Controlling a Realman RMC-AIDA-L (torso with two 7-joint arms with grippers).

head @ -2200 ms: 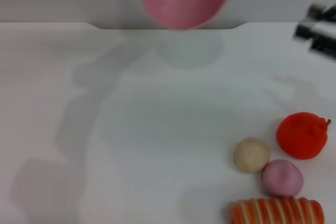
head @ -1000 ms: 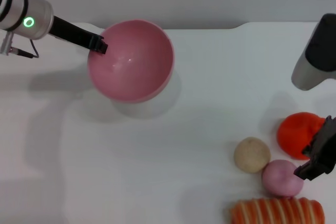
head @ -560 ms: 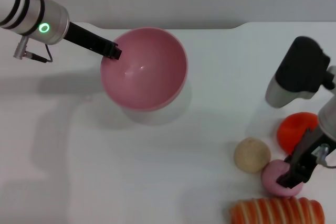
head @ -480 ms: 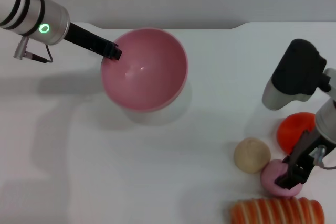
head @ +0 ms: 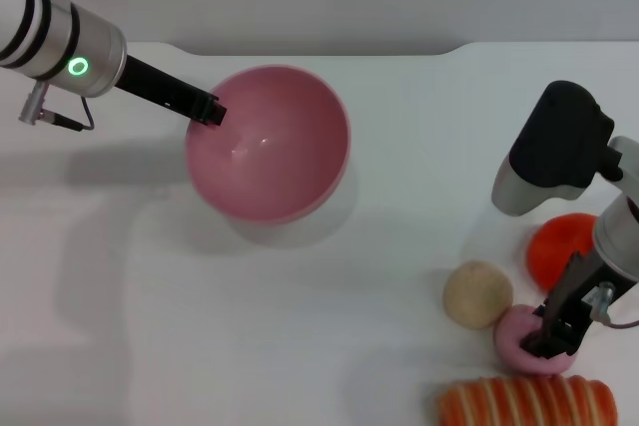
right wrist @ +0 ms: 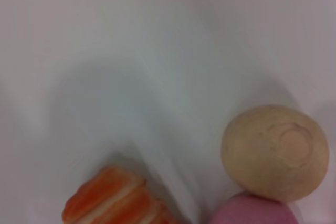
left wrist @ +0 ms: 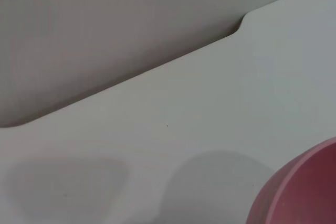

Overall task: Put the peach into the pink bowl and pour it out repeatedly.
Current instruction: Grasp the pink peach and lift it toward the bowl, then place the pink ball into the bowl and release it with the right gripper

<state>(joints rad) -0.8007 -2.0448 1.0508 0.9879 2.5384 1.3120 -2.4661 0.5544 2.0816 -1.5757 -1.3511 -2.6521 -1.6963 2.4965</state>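
Note:
The pink bowl (head: 268,143) hangs tilted over the left-middle of the white table, its opening toward the head camera and nothing inside. My left gripper (head: 207,110) is shut on its rim at the far-left side. A sliver of the bowl (left wrist: 302,190) shows in the left wrist view. The peach (head: 517,336) lies at the front right, between a beige ball and a striped bread. My right gripper (head: 552,340) is down on the peach's right side, touching it and hiding part of it. The right wrist view catches only the peach's (right wrist: 256,211) top edge.
A beige ball (head: 477,293) touches the peach on its left. An orange-red fruit (head: 561,251) sits behind it, partly hidden by my right arm. A striped orange bread (head: 524,403) lies along the front edge. The table's back edge (head: 399,47) has a notch.
The bowl came down from the back edge to the left-middle, held by my left gripper. My right arm entered from the right and lowered onto the peach.

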